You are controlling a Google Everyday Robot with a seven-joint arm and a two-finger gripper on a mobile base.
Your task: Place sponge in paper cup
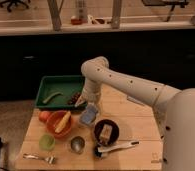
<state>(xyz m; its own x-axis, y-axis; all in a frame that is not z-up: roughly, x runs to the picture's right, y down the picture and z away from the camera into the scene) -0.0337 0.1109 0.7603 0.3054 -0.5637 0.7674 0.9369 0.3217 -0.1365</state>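
Observation:
The sponge (pixel 89 115) is a pale blue block on the wooden table (pixel 133 117), between the orange bowl and the dark bowl. My gripper (pixel 84 101) hangs from the white arm right above it, at the green tray's front right corner. I cannot tell whether it touches the sponge. The paper cup (pixel 47 142), small and pale green, stands at the front left, below the orange bowl (pixel 58 124) and left of the shiny metal cup (pixel 77 144).
A green tray (pixel 60 91) at the back left holds a green item and a dark one. The orange bowl holds a yellow item. A dark bowl (pixel 106 132) holds a brown block. A white utensil (pixel 117 147), a fork (pixel 39 158) and a red fruit (pixel 43 115) lie nearby.

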